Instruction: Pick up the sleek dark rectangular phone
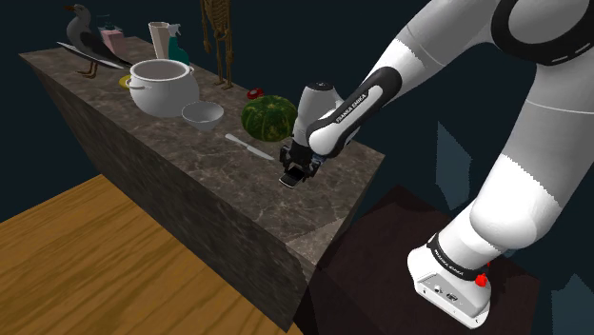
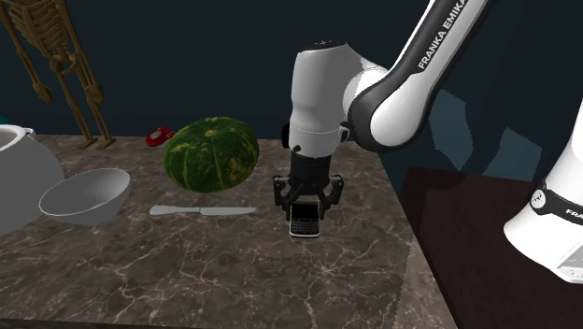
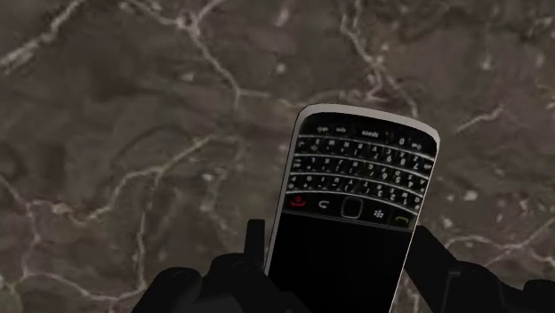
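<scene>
Closed with the black gripper (image 2: 305, 207) on a dark rectangular phone (image 3: 356, 196), squeezing both long edges at the screen end between the fingers (image 3: 431, 267), keypad end jutting past the tips. Found just right of centre in the second exterior view, straight below the white arm (image 2: 318, 93), at or barely above the dark marbled counter (image 2: 187, 271); impossible to tell whether lifted clear. Left of the phone there: a grey knife (image 2: 201, 211) lying flat, a mottled green squash (image 2: 211, 152) behind it, a pale bowl (image 2: 84, 194) further left. Near the counter's front edge at centre frame in the shoulder view
</scene>
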